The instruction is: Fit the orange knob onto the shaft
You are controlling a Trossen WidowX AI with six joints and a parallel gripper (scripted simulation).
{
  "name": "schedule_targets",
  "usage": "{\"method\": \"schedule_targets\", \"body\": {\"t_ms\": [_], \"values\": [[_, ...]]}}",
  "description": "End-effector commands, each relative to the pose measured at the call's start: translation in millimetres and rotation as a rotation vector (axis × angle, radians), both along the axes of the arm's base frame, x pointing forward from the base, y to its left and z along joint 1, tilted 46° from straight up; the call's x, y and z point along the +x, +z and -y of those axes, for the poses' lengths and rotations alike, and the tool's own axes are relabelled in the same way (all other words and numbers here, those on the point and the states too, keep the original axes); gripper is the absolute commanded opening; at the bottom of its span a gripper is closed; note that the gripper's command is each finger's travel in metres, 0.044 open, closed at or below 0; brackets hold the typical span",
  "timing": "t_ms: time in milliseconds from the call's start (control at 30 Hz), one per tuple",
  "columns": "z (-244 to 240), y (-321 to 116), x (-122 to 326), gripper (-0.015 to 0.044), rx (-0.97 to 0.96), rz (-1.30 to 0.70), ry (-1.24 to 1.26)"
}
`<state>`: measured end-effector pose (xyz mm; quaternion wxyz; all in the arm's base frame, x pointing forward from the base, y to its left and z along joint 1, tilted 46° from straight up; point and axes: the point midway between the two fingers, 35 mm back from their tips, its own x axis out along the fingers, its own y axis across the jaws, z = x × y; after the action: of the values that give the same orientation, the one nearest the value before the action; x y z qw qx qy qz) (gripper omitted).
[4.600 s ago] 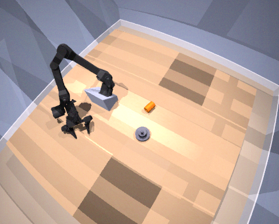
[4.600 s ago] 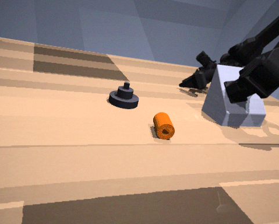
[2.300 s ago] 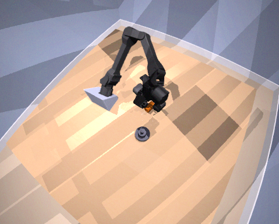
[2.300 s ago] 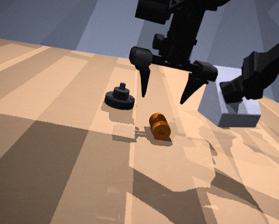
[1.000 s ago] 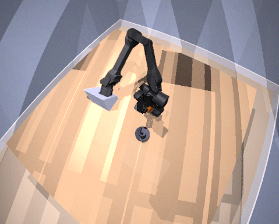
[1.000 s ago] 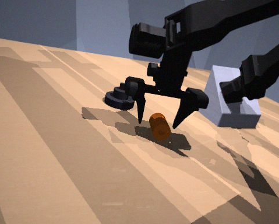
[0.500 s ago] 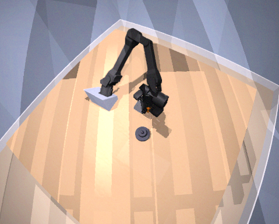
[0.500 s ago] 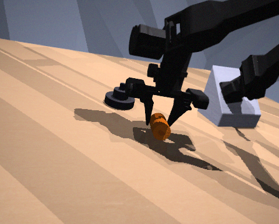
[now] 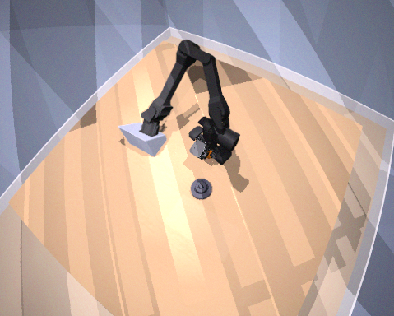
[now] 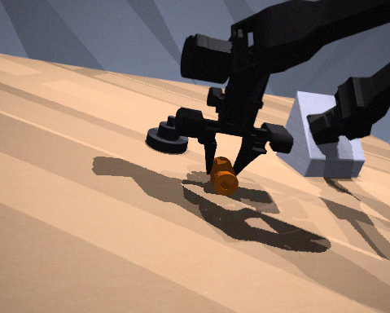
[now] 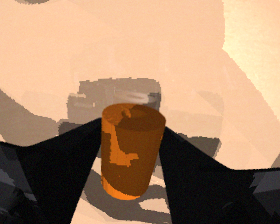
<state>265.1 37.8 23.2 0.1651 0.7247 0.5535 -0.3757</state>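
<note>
Striped light crosses the desk. My fingers pinch the knob by its sides; it lies tilted, apart from the pedestal, whose shaft points up, bare.

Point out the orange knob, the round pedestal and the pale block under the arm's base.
orange knob (image 10: 225, 179) (image 11: 131, 150): exterior, wrist; its side
round pedestal (image 9: 196, 194) (image 10: 165, 145): top, exterior; lower disc
pale block (image 9: 148, 145) (image 10: 299, 134): top, exterior; side face

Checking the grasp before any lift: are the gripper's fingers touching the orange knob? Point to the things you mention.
Touching. The wrist view shows the orange knob (image 10: 224, 176) (image 11: 133, 152) between the gripper's (image 10: 222, 172) (image 11: 133, 125) fingertips, each meeting its side.
</note>
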Motion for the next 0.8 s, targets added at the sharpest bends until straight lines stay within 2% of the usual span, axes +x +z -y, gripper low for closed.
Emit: {"method": "schedule_targets", "body": {"t_ms": [0, 767], "values": [[-0.9, 5.0, 1.5, 0.0180, -0.062, -0.015, 0.016], [-5.5, 26.0, 6.8, 0.0180, -0.370, -0.123, 0.074]]}}
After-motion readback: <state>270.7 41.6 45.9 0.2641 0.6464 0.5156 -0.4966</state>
